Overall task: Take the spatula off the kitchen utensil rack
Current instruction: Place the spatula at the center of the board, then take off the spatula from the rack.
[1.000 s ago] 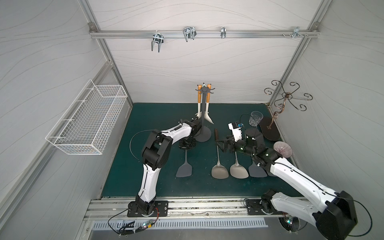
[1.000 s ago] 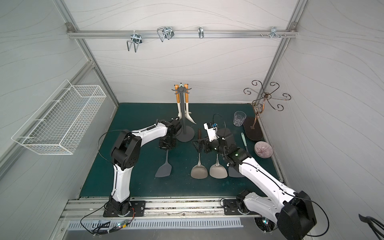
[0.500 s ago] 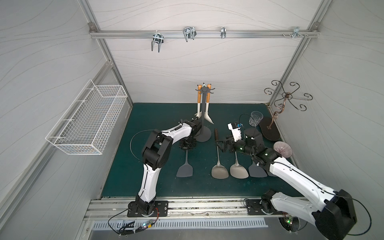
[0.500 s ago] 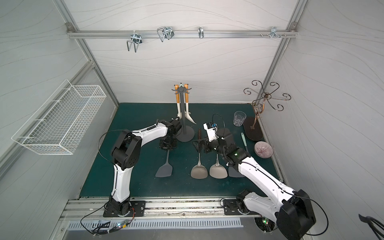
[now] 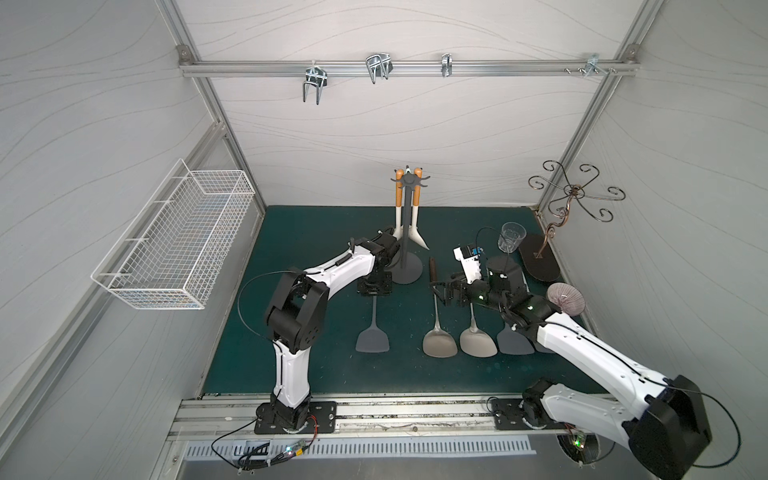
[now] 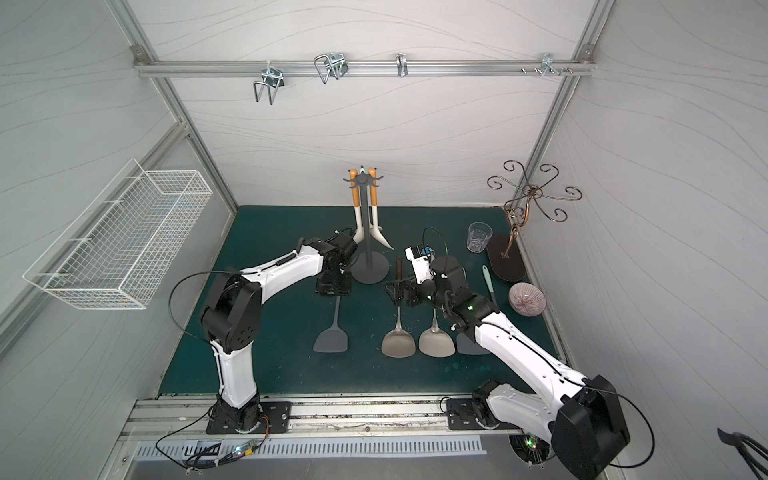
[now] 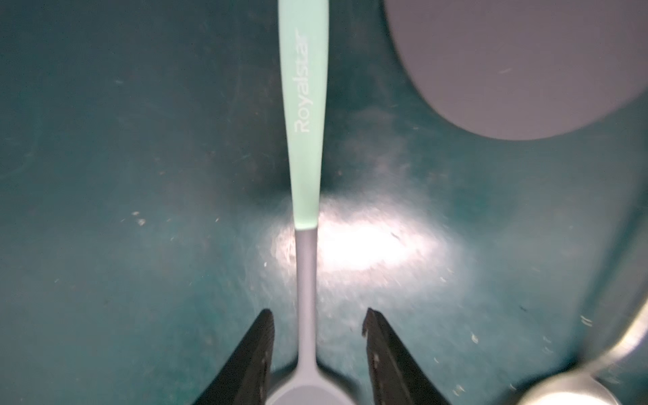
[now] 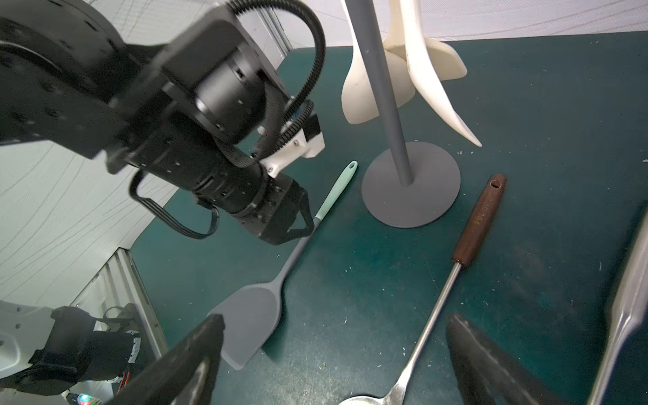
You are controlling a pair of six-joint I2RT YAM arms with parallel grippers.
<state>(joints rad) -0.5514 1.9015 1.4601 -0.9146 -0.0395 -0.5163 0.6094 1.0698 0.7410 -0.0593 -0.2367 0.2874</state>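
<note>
A grey spatula (image 5: 372,341) (image 6: 331,338) with a mint-green handle (image 7: 305,105) lies flat on the green mat, its blade (image 8: 252,315) toward the front. My left gripper (image 7: 318,312) (image 5: 375,286) is low over its neck and open. The black fingers stand either side of the neck without touching it. Beside it stands the kitchen utensil rack (image 5: 406,232) (image 6: 365,232), with its disc base (image 8: 410,196) (image 7: 508,63) on the mat. Three cream utensils (image 5: 400,208) (image 8: 431,77), two with orange handles, hang from its crown. My right gripper (image 8: 336,321) (image 5: 440,291) is wide open and holds nothing.
Metal spatulas (image 5: 439,343) (image 5: 478,343) and a dark grey one (image 5: 513,343) lie on the mat beneath my right arm. One has a brown wooden handle (image 8: 480,217). A glass (image 5: 512,237), a copper scrolled stand (image 5: 573,195) and a bowl (image 5: 565,297) are at the right. A wire basket (image 5: 183,245) hangs on the left wall.
My left gripper's jaws have parted and let go of the grey spatula's neck. The spatula stays flat on the mat. The right arm has hardly moved.
</note>
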